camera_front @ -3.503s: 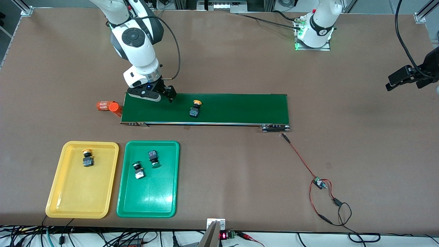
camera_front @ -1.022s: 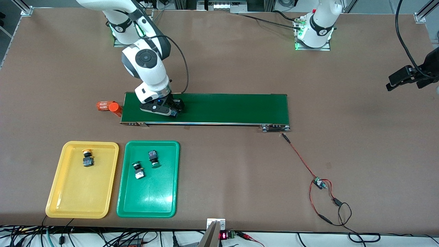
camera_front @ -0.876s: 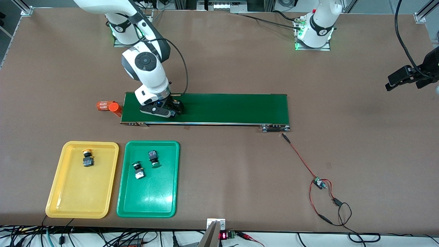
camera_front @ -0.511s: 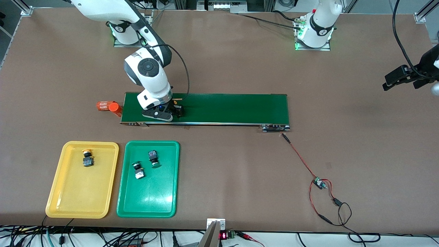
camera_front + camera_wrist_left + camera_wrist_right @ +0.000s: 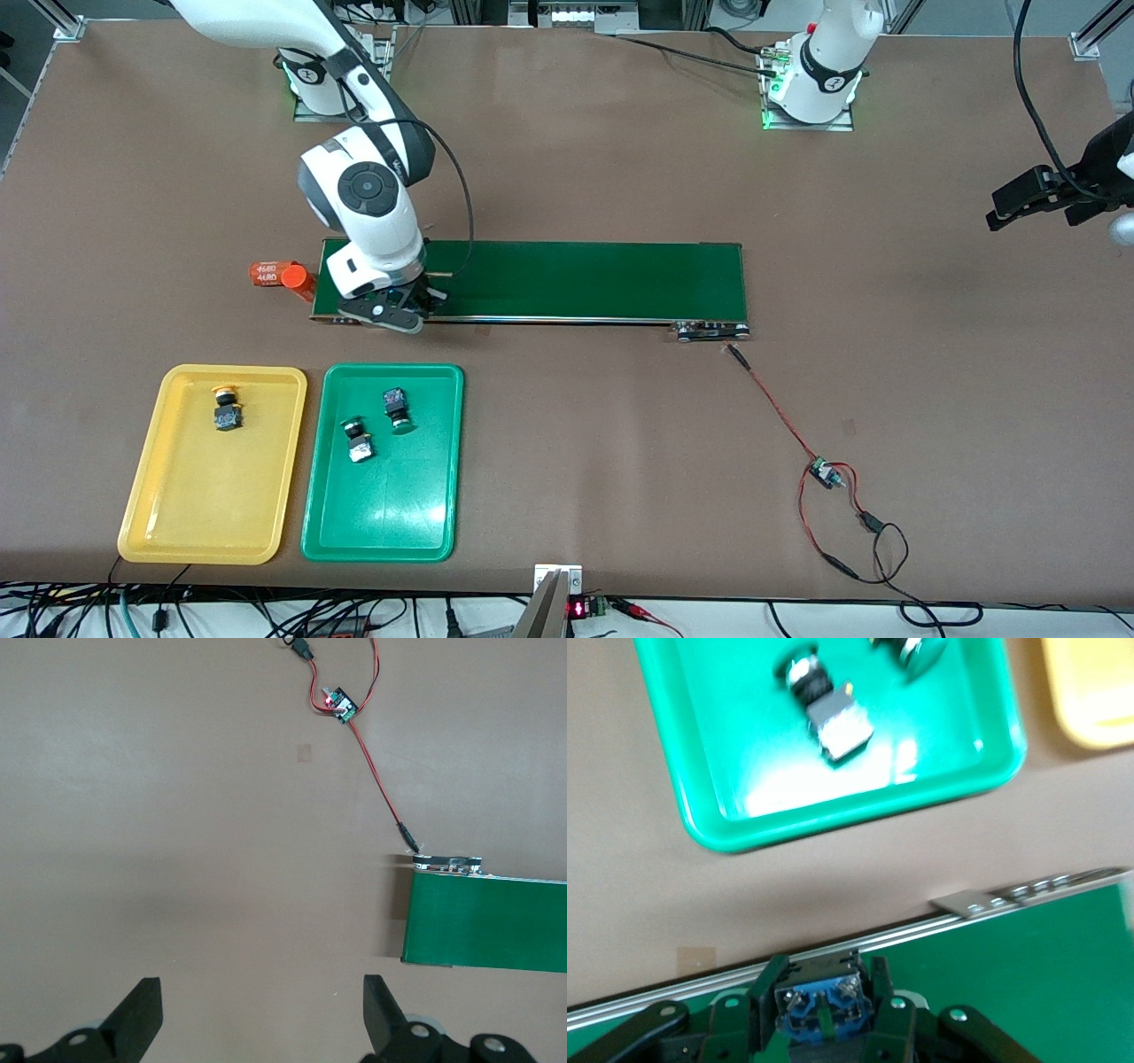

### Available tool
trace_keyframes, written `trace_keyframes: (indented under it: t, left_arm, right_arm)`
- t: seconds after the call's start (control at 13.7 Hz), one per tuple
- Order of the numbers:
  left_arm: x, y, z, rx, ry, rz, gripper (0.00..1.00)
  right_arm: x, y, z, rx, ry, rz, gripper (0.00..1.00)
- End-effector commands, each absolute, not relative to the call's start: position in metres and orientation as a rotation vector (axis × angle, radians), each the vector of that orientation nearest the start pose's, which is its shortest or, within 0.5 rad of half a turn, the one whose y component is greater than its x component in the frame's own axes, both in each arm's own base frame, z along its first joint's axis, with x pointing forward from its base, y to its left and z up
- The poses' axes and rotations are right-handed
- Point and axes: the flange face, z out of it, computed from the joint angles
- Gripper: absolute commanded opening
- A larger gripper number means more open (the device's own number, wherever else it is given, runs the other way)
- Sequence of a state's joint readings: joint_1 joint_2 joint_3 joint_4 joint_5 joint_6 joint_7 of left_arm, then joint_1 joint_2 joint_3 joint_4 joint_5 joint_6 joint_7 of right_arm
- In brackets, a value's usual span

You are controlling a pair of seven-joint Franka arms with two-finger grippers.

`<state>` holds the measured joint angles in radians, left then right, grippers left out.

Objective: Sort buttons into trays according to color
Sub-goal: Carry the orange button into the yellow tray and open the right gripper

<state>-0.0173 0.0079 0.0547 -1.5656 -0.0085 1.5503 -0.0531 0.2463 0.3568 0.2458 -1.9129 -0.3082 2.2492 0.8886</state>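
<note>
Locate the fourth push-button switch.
The blue-bodied push-button switch is clamped in the right tool, over the long dark-green conveyor belt's edge at the right arm's end, near the green plastic tray.

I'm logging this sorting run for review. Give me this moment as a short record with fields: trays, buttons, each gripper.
yellow tray: holds one yellow button
green tray: holds two green buttons
right gripper: shut on a button with a blue body, over the conveyor belt, at the edge nearest the trays; cap colour hidden
left gripper: open, holding nothing, waiting over bare table past the belt's end
other: orange cylinder beside the belt's end
</note>
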Motion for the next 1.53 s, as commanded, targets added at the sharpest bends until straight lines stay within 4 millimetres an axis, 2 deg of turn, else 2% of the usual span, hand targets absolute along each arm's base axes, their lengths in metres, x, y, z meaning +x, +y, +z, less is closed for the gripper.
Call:
trace_keyframes:
  t: [0.0, 0.15, 0.22, 0.29, 0.36, 0.44, 0.58, 0.66, 0.88, 1.09, 1.31, 1.46]
  left_arm:
    - [0.551, 0.021, 0.629, -3.165, -0.125, 0.036, 1.0]
    - [0.552, 0.02, 0.628, -3.164, -0.12, 0.032, 1.0]
    - [0.552, 0.019, 0.629, -3.158, -0.116, 0.024, 1.0]
    - [0.553, 0.018, 0.629, -3.159, -0.113, 0.024, 1.0]
    - [0.552, 0.017, 0.629, -3.165, -0.113, 0.024, 1.0]
    - [0.552, 0.017, 0.629, -3.165, -0.116, 0.024, 1.0]
    - [0.552, 0.019, 0.629, -3.165, -0.12, 0.024, 1.0]
    - [0.552, 0.018, 0.629, -3.165, -0.118, 0.029, 1.0]
    - [0.552, 0.019, 0.629, -3.157, -0.118, 0.031, 1.0]
    - [0.552, 0.019, 0.629, -3.157, -0.118, 0.031, 1.0]
    - [0.552, 0.021, 0.629, -3.157, -0.12, 0.029, 1.0]
    - [0.552, 0.021, 0.629, -3.157, -0.123, 0.029, 1.0]
  right_arm:
    - [0.591, 0.226, 0.383, -3.235, 0.177, -0.056, 0.0]
    - [0.622, 0.147, 0.402, -3.247, -0.022, -0.028, 0.0]
    - [0.632, 0.109, 0.405, -3.241, -0.179, -0.022, 0.0]
    - [0.64, 0.073, 0.4, -3.233, -0.276, -0.01, 0.0]
    - [0.646, 0.037, 0.382, -3.219, -0.342, 0.026, 0.02]
    - [0.656, 0.005, 0.369, -3.204, -0.374, -0.039, 0.03]
    - [0.67, -0.019, 0.337, -3.179, -0.503, -0.14, 0.01]
    - [0.673, -0.034, 0.322, -3.171, -0.509, -0.163, 0.01]
    - [0.682, -0.054, 0.281, -3.145, -0.541, -0.253, 0.01]
    - [0.687, -0.058, 0.243, -3.134, -0.556, -0.349, 0.01]
    - [0.687, -0.049, 0.21, -3.113, -0.549, -0.342, 0.01]
    - [0.688, -0.037, 0.206, -3.105, -0.535, -0.343, 0.01]
